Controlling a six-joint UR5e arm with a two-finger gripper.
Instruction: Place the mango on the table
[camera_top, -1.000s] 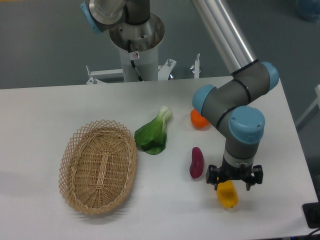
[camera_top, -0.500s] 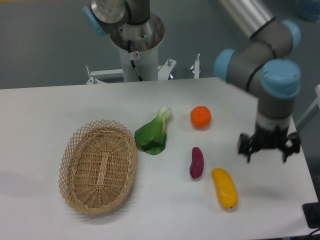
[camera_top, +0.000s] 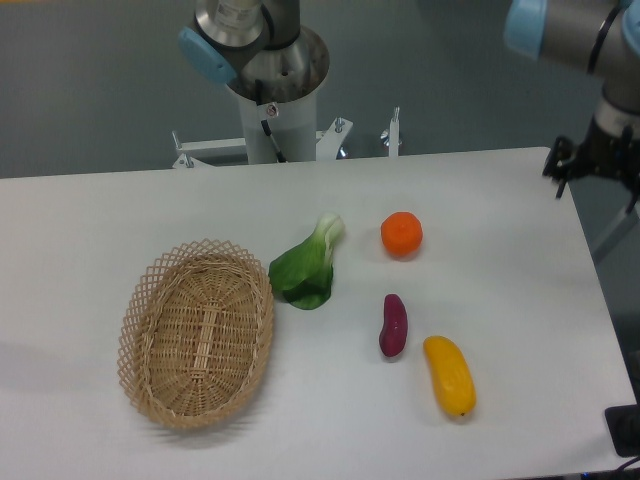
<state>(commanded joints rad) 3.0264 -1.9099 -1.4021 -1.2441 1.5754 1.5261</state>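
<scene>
The mango (camera_top: 450, 375), a smooth yellow-orange oval, lies flat on the white table (camera_top: 100, 230) near the front right, just right of the purple sweet potato (camera_top: 393, 325). Nothing touches it. My gripper (camera_top: 597, 182) is high at the far right edge of the view, over the table's right rim and far from the mango. Its fingers stand apart with nothing between them. Its right side is cut off by the frame edge.
A round orange fruit (camera_top: 401, 234) sits behind the sweet potato. A green bok choy (camera_top: 305, 270) lies at the middle. An oval wicker basket (camera_top: 196, 333), empty, stands at the left. The robot's base column (camera_top: 272, 90) is behind the table's far edge.
The gripper let go of the mango, then rose and swung away to the right and back. The mango stays where it was set down.
</scene>
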